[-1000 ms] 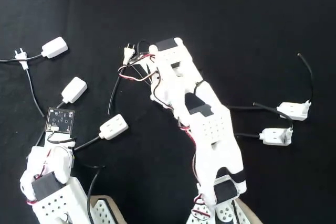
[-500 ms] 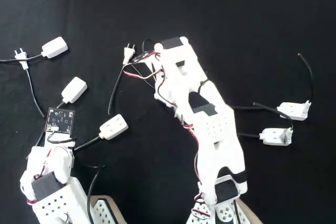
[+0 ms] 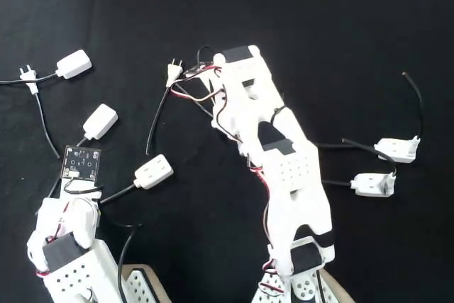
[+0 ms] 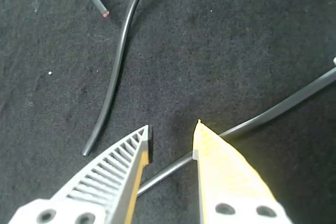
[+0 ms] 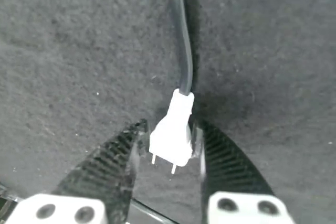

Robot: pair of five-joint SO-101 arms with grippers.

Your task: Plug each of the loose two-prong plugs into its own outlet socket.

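My right gripper [image 5: 170, 126] has its fingers part open on both sides of a white two-prong plug [image 5: 171, 139], prongs toward the camera, black cable trailing away. In the high view the right arm [image 3: 284, 168] stretches up the middle of the table and covers that plug. Another loose white plug [image 3: 172, 70] lies just left of the arm's tip, and a third [image 3: 28, 76] sits at the far left. My left gripper [image 4: 172, 126] is open just above a black cable [image 4: 273, 109]. White sockets lie at left [image 3: 73, 64], [image 3: 100, 121], [image 3: 153, 172] and right [image 3: 396, 149], [image 3: 372, 184].
The black cloth table [image 3: 340, 33] has open room at the back and back right. A loose cable end [image 4: 118, 61] curves past the left gripper. The left arm [image 3: 67, 246] sits at the front left corner, with cables running from it to the sockets.
The right arm's tip has shifted right and slightly farther back. The loose plug beside it, the sockets and the left arm have stayed put.
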